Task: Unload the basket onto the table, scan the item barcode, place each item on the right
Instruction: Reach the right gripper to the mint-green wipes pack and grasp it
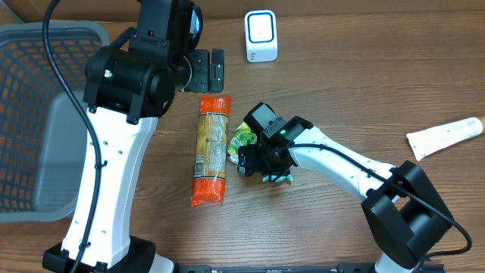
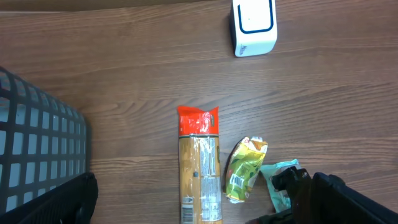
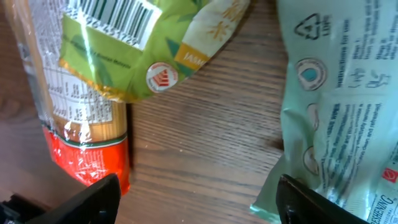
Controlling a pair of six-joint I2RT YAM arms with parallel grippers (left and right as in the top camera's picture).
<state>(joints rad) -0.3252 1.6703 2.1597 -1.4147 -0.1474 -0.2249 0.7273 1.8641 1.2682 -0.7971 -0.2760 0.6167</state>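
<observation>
1. Right gripper (image 1: 258, 163): jaws apart with nothing between them, only bare table (image 1: 341, 91). It hangs low over the gap between the green packet (image 1: 244, 138) and the mint packet (image 3: 339, 106).
2. Left gripper (image 1: 207, 70): jaws wide apart and empty, near the top end of the pasta packet (image 1: 212, 152) and out of the pick.
3. The green packet lies flat just beside the pasta packet, on its right; I cannot tell if they touch. Its barcode (image 3: 118, 15) faces up.
4. The scanner (image 1: 261, 36) stands upright at the far side, well apart from all three packets.
5. I cannot tell for sure which packet is the item. My guess is the mint one, since it lies clear of the pasta packet.
6. To do the step well, line the jaws across one packet only, at an end or edge. Keep the fingers off the barcode and clear of the pasta packet.
7. The film lies flat on the wood, so come down close before pinching or the fingers will likely skate over it.
8. Once it is held, carry it with the code turned to the scanner's face and kept flat, because crinkled film may glare or fold over the bars.
</observation>
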